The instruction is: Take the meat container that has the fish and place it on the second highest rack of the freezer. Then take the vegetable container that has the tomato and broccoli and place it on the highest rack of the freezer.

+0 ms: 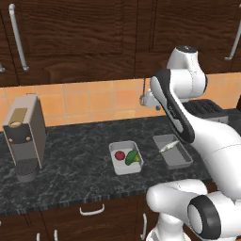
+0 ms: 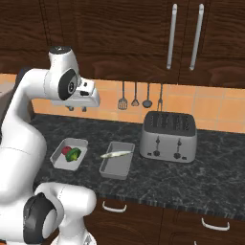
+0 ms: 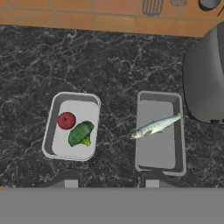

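Note:
The meat container (image 3: 158, 154) is a grey tray on the dark counter, with the slim silvery fish (image 3: 155, 126) lying slantwise over its rim. To its left stands the vegetable container (image 3: 84, 113), holding the red tomato (image 3: 66, 120) and the green broccoli (image 3: 80, 133). The base views show the same two trays (image 1: 180, 159) (image 2: 59, 163) side by side near the counter's front. My gripper (image 3: 111, 181) hangs well above them (image 2: 77, 109), pointing down, open, with nothing between its fingers. The freezer and its racks are out of view.
A silver toaster (image 2: 167, 136) stands just right of the meat container. A coffee machine (image 1: 23, 136) sits at the counter's far left. Kitchen utensils (image 2: 139, 98) hang on the tiled wall, with dark wood cabinets (image 1: 94, 33) above.

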Robot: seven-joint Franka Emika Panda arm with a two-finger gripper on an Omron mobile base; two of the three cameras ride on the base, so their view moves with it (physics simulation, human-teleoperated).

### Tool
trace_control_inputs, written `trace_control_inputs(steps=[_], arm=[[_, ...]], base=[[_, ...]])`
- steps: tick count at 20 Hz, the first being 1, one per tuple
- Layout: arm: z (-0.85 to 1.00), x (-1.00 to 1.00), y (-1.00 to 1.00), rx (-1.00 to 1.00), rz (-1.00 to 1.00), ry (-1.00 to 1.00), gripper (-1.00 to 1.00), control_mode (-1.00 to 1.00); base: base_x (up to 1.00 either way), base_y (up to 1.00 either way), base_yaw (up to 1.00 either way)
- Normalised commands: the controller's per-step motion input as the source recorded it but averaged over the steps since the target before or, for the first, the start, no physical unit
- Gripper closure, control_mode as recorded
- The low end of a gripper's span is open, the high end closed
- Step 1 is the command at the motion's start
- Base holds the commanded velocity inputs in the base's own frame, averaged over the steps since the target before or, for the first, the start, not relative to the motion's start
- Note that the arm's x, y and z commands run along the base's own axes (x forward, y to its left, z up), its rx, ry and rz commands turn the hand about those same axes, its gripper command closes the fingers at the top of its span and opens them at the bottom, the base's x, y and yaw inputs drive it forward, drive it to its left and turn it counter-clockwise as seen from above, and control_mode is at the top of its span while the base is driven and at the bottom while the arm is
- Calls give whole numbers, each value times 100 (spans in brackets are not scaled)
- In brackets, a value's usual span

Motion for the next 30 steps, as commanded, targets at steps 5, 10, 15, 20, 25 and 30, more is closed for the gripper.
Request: trace_control_inputs(steps=[5,10,15,20,25,30], arm=[[-26,-35,27,-2,2,-5,-100,-100],[-97,-64,-16,6,-55,0,-100,-100],[-75,-2,-48,13,-85,16,-100,-100],[-70,-12,-94,43,-59,17,-100,-100],[-25,-21,-42,44,-40,8,-100,-100],[-48,0,0,29,-20,12,-100,-100]], base=[[0,0,0],[0,0,0],[0,0,0],[0,0,0],[0,0,0],[0,0,0]])
